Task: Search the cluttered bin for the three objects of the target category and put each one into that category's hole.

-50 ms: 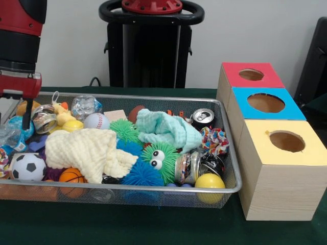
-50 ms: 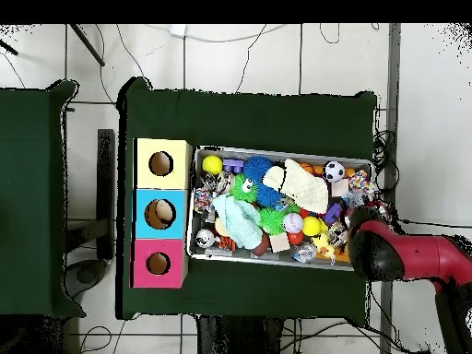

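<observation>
At bin (image 1: 231, 189) left end, arm (image 1: 19, 46) hovering; gripper state: cannot tell. Target category unclear. Balls sitting scattered: soccer ball (image 1: 28, 167) near-left, baseball (image 1: 96, 121) far, yellow ball (image 1: 209, 182) near-right. Likely light, round, slipping easily; grasp across middle.

A wire mesh bin (image 1: 232, 186) on the green table (image 1: 153, 229) holds mixed clutter: a cream cloth (image 1: 89, 148), a mint cloth (image 1: 166, 127), a green fuzzy toy with eyes (image 1: 161, 158), a soccer ball (image 1: 28, 167), a basketball (image 1: 71, 177) and a yellow ball (image 1: 209, 182). Beside the bin stand 3 wooden boxes, each with 1 round hole: red-topped (image 1: 250, 75), blue-topped (image 1: 265, 103), yellow-topped (image 1: 286, 143). The red and black arm (image 1: 19, 46) hangs over the bin's left end; its gripper's state cannot be determined.
</observation>
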